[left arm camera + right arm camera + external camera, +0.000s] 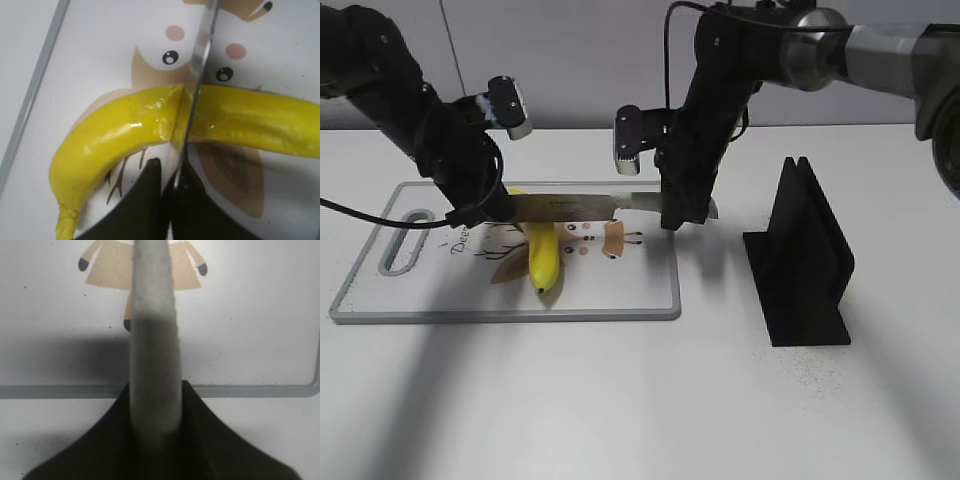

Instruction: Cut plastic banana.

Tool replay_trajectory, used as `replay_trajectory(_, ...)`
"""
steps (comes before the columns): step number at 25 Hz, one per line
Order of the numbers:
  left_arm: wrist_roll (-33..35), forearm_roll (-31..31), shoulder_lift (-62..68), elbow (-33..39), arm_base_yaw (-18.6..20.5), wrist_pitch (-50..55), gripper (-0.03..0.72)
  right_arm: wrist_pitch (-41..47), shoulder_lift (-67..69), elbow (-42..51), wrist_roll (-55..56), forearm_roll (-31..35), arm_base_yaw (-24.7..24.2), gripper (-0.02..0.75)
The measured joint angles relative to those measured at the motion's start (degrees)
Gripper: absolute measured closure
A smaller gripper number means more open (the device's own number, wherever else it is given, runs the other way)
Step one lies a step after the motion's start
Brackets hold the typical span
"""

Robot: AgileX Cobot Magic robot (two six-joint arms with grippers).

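The yellow plastic banana (545,258) lies on the white cutting board (640,290). A knife (570,206) lies level across the banana's upper part. My right gripper (680,212) is shut on its grey handle (152,340). My left gripper (485,205) is shut on the far end of the blade. In the left wrist view the blade (199,60) runs from my left gripper's jaws (172,190) across the banana (115,135) and presses into a seam near its middle. The right wrist view shows my right gripper (152,425) round the handle, above the board's edge (250,390).
A black knife stand (805,255) stands on the white table to the right of the board. The board has a printed cartoon deer (610,240) and a handle slot (405,240) at its left end.
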Motion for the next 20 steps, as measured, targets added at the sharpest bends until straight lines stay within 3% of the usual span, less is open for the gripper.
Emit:
replay_trajectory(13,-1.5,1.9,-3.1,1.1,-0.5,-0.8,0.657,0.5,-2.7,0.3,0.3,-0.5,0.4,0.573)
replay_trajectory(20,-2.1,3.1,-9.4,2.0,-1.0,1.6,0.663,6.3,-6.5,-2.1,0.5,-0.8,0.6,0.573)
